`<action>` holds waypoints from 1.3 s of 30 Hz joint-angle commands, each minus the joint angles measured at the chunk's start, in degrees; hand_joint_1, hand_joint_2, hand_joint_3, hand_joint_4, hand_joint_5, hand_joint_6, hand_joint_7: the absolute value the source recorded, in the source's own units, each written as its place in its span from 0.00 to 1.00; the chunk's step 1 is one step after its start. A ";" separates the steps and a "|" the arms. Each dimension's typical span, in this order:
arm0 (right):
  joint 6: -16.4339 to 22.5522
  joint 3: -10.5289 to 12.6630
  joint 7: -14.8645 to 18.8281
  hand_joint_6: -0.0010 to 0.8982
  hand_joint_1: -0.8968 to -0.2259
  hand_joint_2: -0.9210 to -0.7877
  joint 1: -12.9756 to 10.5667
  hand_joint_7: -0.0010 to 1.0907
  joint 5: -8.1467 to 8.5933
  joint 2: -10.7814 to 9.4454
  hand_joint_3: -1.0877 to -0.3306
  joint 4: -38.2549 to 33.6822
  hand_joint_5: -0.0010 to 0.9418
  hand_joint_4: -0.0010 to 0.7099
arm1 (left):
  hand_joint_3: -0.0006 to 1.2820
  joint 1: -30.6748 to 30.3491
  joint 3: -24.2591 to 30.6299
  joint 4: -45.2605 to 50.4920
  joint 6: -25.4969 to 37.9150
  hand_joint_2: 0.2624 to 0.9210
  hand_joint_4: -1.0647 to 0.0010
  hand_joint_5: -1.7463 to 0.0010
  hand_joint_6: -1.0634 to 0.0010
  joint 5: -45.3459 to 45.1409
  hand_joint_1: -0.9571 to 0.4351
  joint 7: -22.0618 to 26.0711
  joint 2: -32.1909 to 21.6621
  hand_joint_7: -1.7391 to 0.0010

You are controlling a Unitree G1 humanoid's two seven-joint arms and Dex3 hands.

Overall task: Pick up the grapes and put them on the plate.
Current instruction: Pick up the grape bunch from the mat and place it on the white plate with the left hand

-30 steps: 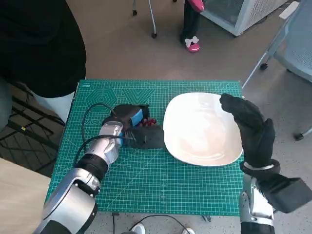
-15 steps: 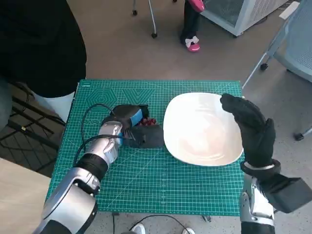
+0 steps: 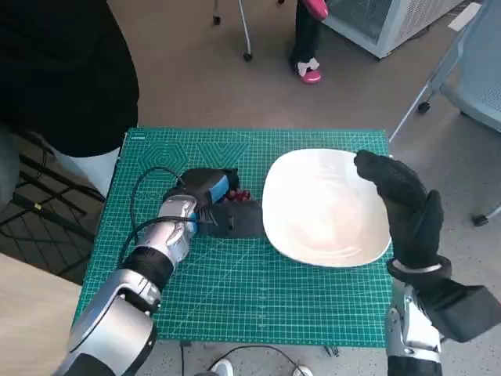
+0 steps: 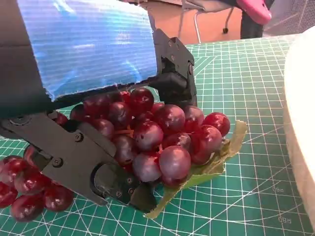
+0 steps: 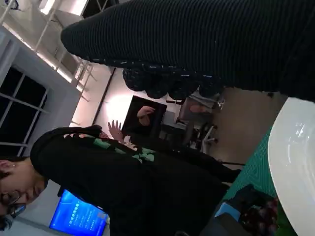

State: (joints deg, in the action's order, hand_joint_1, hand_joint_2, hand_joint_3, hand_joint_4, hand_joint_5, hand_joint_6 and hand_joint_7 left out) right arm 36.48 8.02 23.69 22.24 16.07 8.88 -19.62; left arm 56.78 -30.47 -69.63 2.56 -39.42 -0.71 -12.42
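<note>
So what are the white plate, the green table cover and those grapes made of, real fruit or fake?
The plate looks like glazed ceramic or melamine: smooth white, faint sheen. The green mat looks like a matte rubbery cutting mat, printed with a pale grid. The grapes are glossy dark red with a limp leaf under them; real or plastic, I can't tell. The left hand covers them.

head camera overhead, wrist cameras close, sharing plate (image 3: 325,207)

grapes (image 3: 237,196) mostly hidden under left robot hand (image 3: 211,205) — plate (image 4: 300,123) cut by wrist frame edge
</note>
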 commanded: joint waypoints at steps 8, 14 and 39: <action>-0.35 0.02 0.45 0.05 0.43 0.00 -0.06 0.38 -0.12 0.30 0.29 -0.78 0.00 0.57 | 0.16 -1.00 0.66 6.30 3.14 1.00 0.51 0.18 0.53 0.68 0.69 2.45 -1.55 0.30; -0.26 0.02 0.47 0.05 0.43 0.00 0.06 0.38 -0.20 0.27 0.29 -1.08 0.00 0.57 | 0.11 -3.38 1.11 17.23 5.95 1.00 0.43 0.26 0.47 -0.03 0.69 4.11 -4.09 0.31; -0.13 -0.19 0.15 0.05 0.43 0.00 -0.16 0.38 -0.66 -0.08 0.29 -0.91 0.00 0.57 | 0.05 -12.75 5.94 52.75 11.02 1.00 0.38 0.29 0.37 -4.45 0.69 7.68 -12.85 0.38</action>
State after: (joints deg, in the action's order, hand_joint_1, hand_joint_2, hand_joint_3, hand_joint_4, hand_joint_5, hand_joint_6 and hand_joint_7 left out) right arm 36.69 7.98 23.76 22.92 15.69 8.86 -20.03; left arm 44.78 -25.52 -19.47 13.45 -42.95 6.70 -24.53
